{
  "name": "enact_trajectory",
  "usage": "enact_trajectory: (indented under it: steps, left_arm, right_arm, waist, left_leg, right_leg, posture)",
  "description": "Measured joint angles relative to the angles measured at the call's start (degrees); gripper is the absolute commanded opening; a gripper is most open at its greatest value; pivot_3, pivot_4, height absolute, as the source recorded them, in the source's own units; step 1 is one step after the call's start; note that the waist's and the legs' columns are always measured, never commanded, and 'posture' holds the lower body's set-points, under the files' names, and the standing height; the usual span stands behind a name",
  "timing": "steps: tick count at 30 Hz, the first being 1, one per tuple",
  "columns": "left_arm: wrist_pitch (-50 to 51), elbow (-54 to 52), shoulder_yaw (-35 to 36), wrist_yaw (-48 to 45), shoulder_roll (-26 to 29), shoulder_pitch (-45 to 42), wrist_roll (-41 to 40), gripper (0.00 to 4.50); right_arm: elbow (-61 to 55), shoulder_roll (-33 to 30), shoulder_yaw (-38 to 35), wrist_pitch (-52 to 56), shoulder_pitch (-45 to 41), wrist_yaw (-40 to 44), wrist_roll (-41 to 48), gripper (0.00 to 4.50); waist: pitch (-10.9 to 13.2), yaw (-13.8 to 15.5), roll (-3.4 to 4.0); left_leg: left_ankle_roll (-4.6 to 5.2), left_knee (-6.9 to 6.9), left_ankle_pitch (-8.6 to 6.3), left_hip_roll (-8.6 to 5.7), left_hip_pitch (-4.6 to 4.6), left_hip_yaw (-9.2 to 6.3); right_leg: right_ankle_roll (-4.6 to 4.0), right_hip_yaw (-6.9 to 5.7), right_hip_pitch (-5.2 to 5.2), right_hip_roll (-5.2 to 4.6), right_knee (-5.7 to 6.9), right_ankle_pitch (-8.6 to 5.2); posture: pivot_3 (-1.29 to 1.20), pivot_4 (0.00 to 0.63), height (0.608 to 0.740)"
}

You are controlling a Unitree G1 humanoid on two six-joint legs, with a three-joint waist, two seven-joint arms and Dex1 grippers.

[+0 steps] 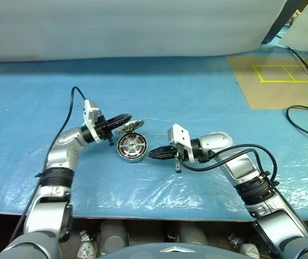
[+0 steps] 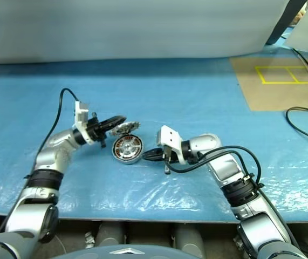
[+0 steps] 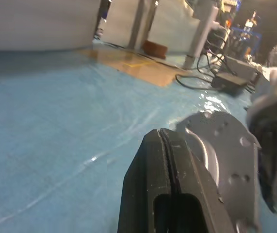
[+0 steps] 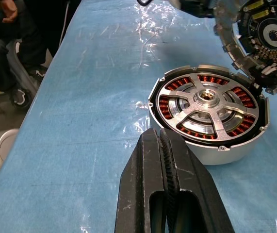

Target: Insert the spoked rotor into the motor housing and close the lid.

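Note:
The motor housing (image 1: 131, 148) is a short silver cylinder on the blue table, between my two arms. The spoked rotor (image 4: 208, 104) lies flat inside it, spokes over the copper windings. The lid (image 1: 131, 127) stands tilted up at the housing's far rim, its striped inner face (image 4: 269, 36) towards the housing. My left gripper (image 1: 125, 117) is shut and empty, its black fingers lying along the lid's upper back edge. My right gripper (image 1: 152, 154), also shut and empty, points at the housing's right side with a small gap between them (image 4: 158, 135).
Crinkled clear plastic covers the blue table (image 1: 197, 102). A brown board with yellow tape (image 1: 278, 81) and black cables (image 1: 305, 121) lie at the far right. A white sheet (image 1: 132, 27) closes the back. A seated person (image 4: 5, 53) shows beyond the table's edge.

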Motion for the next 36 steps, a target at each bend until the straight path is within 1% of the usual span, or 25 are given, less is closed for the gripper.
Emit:
enact_trajectory:
  steps: [5,8,12,16,20,25,28,29,36]
  left_arm:
    - [0.7,-8.0,-5.8,-2.7,6.3,8.6,4.8,0.02]
    - [-0.2,-10.8,-7.1,-2.0,7.3,11.2,6.8,0.02]
    - [-1.9,-13.6,-7.2,0.3,7.2,12.0,7.9,0.02]
    - [-2.1,-17.4,-4.0,5.4,4.9,13.1,5.2,0.02]
    - [-1.7,-24.1,0.3,9.8,4.9,17.7,2.4,0.02]
    - [-0.5,-30.2,2.8,14.3,4.8,24.4,0.6,0.02]
    - [-0.6,-33.6,3.7,16.8,4.7,28.3,0.3,0.0]
    - [-0.9,-34.5,3.8,17.6,4.4,29.1,0.3,0.0]
    - [-3.7,-39.5,4.0,21.8,2.4,35.5,0.6,0.0]
  right_arm:
    - [2.9,-0.2,-2.8,1.7,-2.2,-0.4,2.1,0.0]
    - [5.1,-1.1,-4.6,1.4,-4.4,-0.4,2.2,0.0]
    - [7.1,-0.8,-4.8,0.8,-5.5,-0.4,2.2,0.0]
    - [7.6,2.3,-5.2,0.7,-6.7,-1.9,2.3,0.0]
    - [7.6,5.1,-5.2,0.7,-6.9,-3.5,2.4,0.0]
    - [9.4,6.6,-5.3,0.3,-9.0,-4.5,2.3,0.0]
    - [11.0,8.7,-5.0,-0.7,-9.9,-4.9,2.0,0.62]
    - [11.6,9.4,-4.6,-1.0,-10.1,-5.0,1.8,0.9]
    - [16.0,14.0,-1.1,-3.8,-11.0,-6.1,-0.9,3.33]
  waist:
    - [0.0,0.2,0.02]
    - [0.0,0.7,0.02]
    - [0.0,0.7,0.02]
    - [0.0,0.5,0.02]
    - [0.0,0.3,0.02]
    - [0.0,0.4,0.02]
    - [0.0,0.4,0.02]
    - [0.0,0.4,0.02]
    - [0.0,-0.1,0.02]
  left_leg:
    - [0.0,0.0,0.0,0.0,0.01,0.01]
    - [0.02,0.01,0.01,0.02,0.05,0.01]
    - [0.04,0.02,0.03,-0.01,0.05,0.02]
    - [0.04,0.0,0.03,0.05,0.02,0.02]
    - [0.03,-0.06,0.02,0.05,0.01,0.04]
    - [0.03,-0.05,0.02,0.04,0.01,0.04]
    - [0.03,-0.05,0.02,0.08,0.04,0.05]
    - [0.03,-0.05,0.02,0.07,0.04,0.06]
    - [0.03,-0.08,0.02,0.08,0.02,0.09]
  right_leg:
    - [-0.01,0.0,0.0,-0.02,-0.03,-0.01]
    - [-0.03,-0.02,0.04,-0.03,0.0,-0.02]
    - [-0.03,-0.02,0.09,-0.05,-0.02,-0.02]
    - [-0.03,-0.03,0.03,0.01,0.0,-0.02]
    - [-0.03,-0.03,-0.02,0.02,-0.04,-0.02]
    - [-0.03,-0.02,-0.02,0.0,-0.06,-0.02]
    - [-0.03,-0.02,-0.01,0.03,-0.04,-0.02]
    - [-0.03,-0.02,-0.01,0.03,-0.04,-0.02]
    - [-0.03,-0.02,-0.03,0.03,-0.1,-0.03]
  posture:
    - [0.0,0.15,0.74]
    - [0.0,0.15,0.74]
    - [0.0,0.15,0.74]
    - [0.0,0.15,0.74]
    - [0.0,0.15,0.74]
    - [0.0,0.15,0.74]
    - [0.0,0.15,0.74]
    - [0.0,0.15,0.74]
    - [0.0,0.15,0.74]
